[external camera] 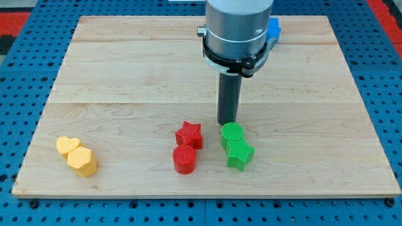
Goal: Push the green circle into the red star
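Note:
The green circle [232,133] lies on the wooden board [125,75], right of centre near the view's bottom, touching the green star [239,154] just below it. The red star [188,134] lies a short gap to the circle's left, with the red circle [184,159] touching it from below. My tip [227,122] sits right at the green circle's upper left edge, touching or nearly touching it. The rod hangs from the grey arm body [237,28] at the view's top.
A yellow heart [67,145] and a yellow hexagon [83,161] lie together at the bottom left. A blue block [273,29] shows partly behind the arm at the top edge. Blue perforated table surrounds the board.

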`<move>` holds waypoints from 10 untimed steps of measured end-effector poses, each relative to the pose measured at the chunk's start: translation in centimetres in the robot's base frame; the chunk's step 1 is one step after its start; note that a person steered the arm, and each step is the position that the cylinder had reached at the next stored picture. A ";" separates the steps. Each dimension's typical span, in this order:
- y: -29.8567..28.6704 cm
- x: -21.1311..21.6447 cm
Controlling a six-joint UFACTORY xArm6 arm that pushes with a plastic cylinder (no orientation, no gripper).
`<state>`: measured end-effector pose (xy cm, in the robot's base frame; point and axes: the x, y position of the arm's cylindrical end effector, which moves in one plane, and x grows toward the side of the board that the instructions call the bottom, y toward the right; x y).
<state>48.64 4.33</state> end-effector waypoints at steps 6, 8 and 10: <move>0.8 0.8; 3.8 0.9; 7.4 5.7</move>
<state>54.31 11.76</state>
